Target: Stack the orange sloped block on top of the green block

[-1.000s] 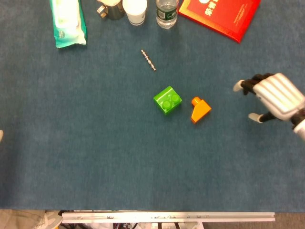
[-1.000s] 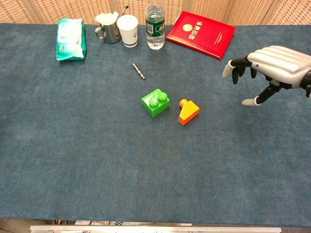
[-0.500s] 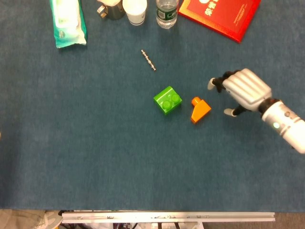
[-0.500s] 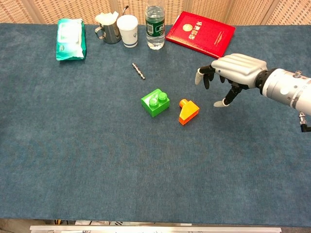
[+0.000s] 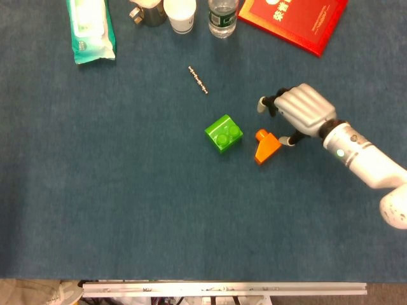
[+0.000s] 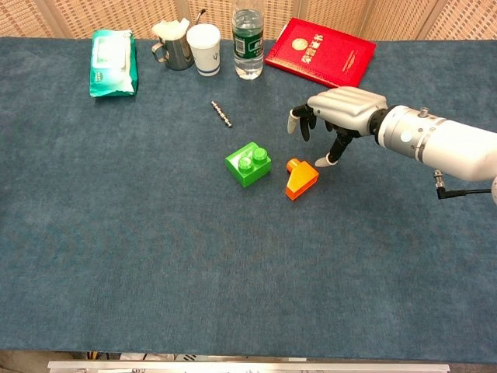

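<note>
The orange sloped block (image 5: 267,145) (image 6: 300,178) lies on the blue cloth, just right of the green block (image 5: 224,133) (image 6: 248,164), with a small gap between them. My right hand (image 5: 299,114) (image 6: 338,113) hovers just up and right of the orange block, fingers spread and holding nothing. Its thumb tip is close to the block's right edge; I cannot tell whether it touches. My left hand shows in neither view.
Along the far edge stand a green wipes pack (image 6: 112,62), a metal cup (image 6: 172,48), a white cup (image 6: 204,49), a water bottle (image 6: 248,44) and a red booklet (image 6: 321,54). A small metal rod (image 6: 221,113) lies behind the green block.
My right hand has moved left across the cloth, from the right edge to just beside the orange block. Both blocks have stayed put.
</note>
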